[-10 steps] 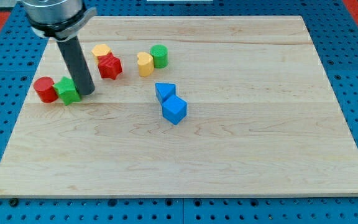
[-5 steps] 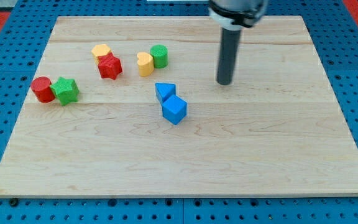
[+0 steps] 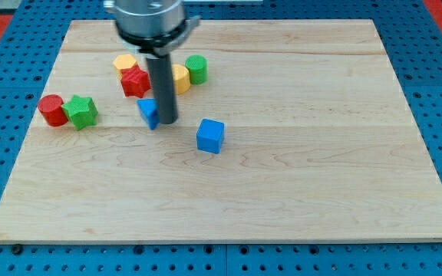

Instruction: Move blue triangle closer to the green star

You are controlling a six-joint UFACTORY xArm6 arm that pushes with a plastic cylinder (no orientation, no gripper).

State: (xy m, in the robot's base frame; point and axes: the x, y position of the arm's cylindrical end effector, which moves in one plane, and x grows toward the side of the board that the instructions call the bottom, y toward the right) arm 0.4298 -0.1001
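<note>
The blue triangle [image 3: 148, 112] lies on the wooden board [image 3: 298, 184], left of centre, partly hidden by my rod. My tip [image 3: 167, 121] touches its right side. The green star [image 3: 80, 112] sits further to the view's left, touching a red cylinder [image 3: 52, 110]. The gap between the triangle and the star is about one and a half block widths.
A blue cube [image 3: 211, 136] lies right of my tip. Above the tip are a red star [image 3: 135, 80], a yellow block [image 3: 124, 63], a yellow heart [image 3: 180, 78] partly behind the rod, and a green cylinder [image 3: 196, 69].
My tip swung from the board's right to the blue triangle's right side and pushed it leftward, away from the blue cube and toward the green star. The cube shifted slightly.
</note>
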